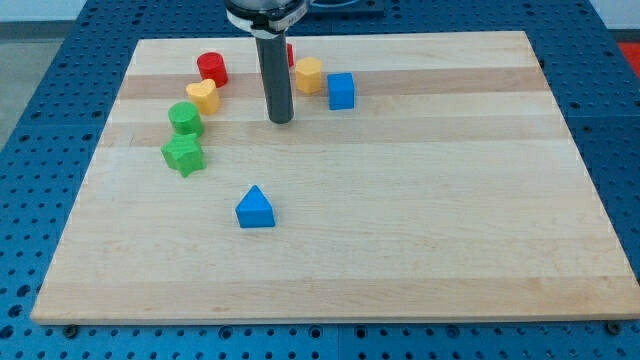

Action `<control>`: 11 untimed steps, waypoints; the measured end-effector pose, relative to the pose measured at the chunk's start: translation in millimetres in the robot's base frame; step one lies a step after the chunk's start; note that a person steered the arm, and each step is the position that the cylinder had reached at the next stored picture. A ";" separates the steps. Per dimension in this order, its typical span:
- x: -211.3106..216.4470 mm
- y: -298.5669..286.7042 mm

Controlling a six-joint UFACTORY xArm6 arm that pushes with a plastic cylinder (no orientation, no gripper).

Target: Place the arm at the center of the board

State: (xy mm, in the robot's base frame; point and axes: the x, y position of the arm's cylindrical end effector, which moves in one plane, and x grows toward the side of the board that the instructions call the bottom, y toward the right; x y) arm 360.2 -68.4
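Blocks crowd far-left of pale wooden tabletop [400,230]; near and right half open. No claw, dark rod only: my tip [280,121] left of blue cube [342,91], right of yellow block [203,96].

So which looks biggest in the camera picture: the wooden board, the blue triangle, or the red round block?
1. The wooden board, by far the largest.
2. The blue triangle block.
3. The red round block.
The two blocks look nearly alike; the triangle sits nearer the view's bottom, perhaps closer to the camera, so their order is unsure.
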 end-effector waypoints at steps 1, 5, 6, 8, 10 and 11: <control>1.0 12.7; -26.8 -2.7; -38.8 -16.0; -20.9 8.7; 35.6 93.1; 36.2 108.8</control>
